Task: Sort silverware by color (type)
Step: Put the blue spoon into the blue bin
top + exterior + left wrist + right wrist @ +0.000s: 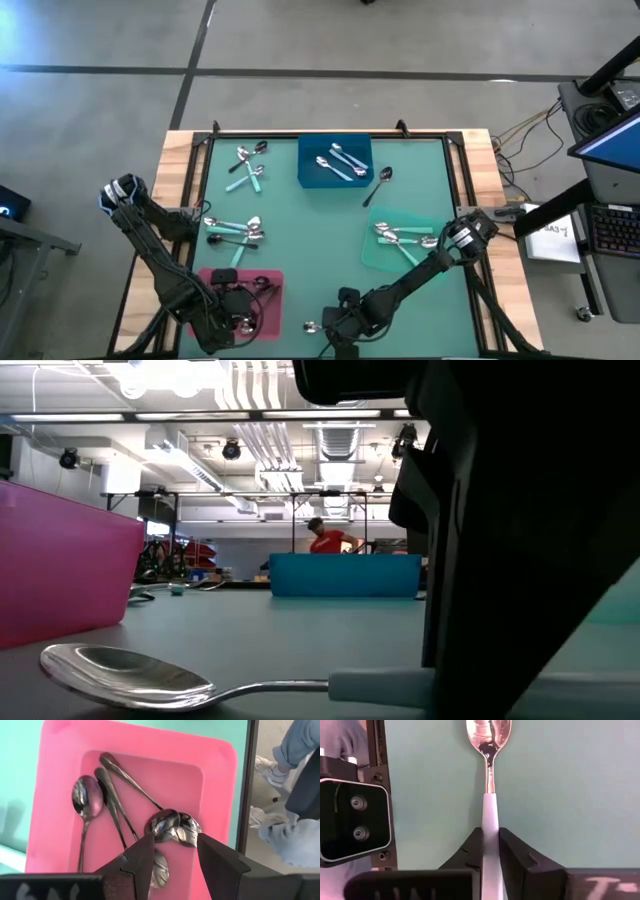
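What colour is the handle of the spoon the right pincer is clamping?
Pale teal, nearly white; the spoon in the right pincer shows best in the right wrist view.

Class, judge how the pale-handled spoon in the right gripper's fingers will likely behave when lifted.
The spoon probably stays stiff, with its straight metal neck. Gripped at its handle end by the right gripper, the bowl may droop or swivel. Its smooth handle looks slippery.

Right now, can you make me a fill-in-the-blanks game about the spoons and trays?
1. The right gripper is shut on a spoon's ____ handle.
2. The left gripper hangs open over the ____ tray.
3. The blue tray holds ____ spoons.
4. One black-handled spoon lies alone between the blue tray and the ____ tray.

Missing words: teal; pink; silver; green
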### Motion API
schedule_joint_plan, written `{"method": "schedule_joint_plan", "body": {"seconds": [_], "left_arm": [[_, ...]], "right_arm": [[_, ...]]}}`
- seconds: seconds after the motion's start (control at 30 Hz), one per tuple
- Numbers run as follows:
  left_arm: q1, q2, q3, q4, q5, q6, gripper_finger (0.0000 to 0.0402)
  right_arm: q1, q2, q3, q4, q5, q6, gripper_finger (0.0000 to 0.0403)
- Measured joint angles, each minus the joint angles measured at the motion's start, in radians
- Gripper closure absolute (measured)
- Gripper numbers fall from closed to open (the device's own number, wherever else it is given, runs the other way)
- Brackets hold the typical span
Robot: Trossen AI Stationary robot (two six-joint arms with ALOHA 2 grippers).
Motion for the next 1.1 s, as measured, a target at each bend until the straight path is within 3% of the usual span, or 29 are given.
{"method": "schedule_joint_plan", "body": {"seconds": [0.2, 0.37, 0.6, 0.73, 0.9, 1.1], "left_arm": [[0.0, 0.0, 0.0, 0.007, -0.036, -0.004, 0.0267], [0.001, 0.0, 0.0, 0.05, -0.167, -0.007, 0.0267], [0.008, 0.0, 0.0, 0.107, -0.423, 0.052, 0.0267], [0.027, 0.0, 0.0, 0.108, -0.645, 0.068, 0.0267], [0.087, -0.001, 0.0, 0.113, -0.918, 0.068, 0.0267], [0.172, -0.004, 0.0, 0.167, -1.007, 0.068, 0.0267]], "right_arm": [[-0.016, -0.085, -0.005, 0.001, -0.032, -0.023, 0.0376], [-0.046, -0.193, -0.01, -0.048, 0.094, -0.087, 0.0376], [-0.085, -0.356, -0.007, -0.13, 0.376, -0.154, 0.0376], [-0.116, -0.453, -0.003, -0.154, 0.545, -0.242, 0.0376], [-0.156, -0.499, -0.003, -0.152, 0.675, -0.404, 0.0376], [-0.194, -0.523, -0.003, -0.143, 0.728, -0.524, 0.0376]]}}
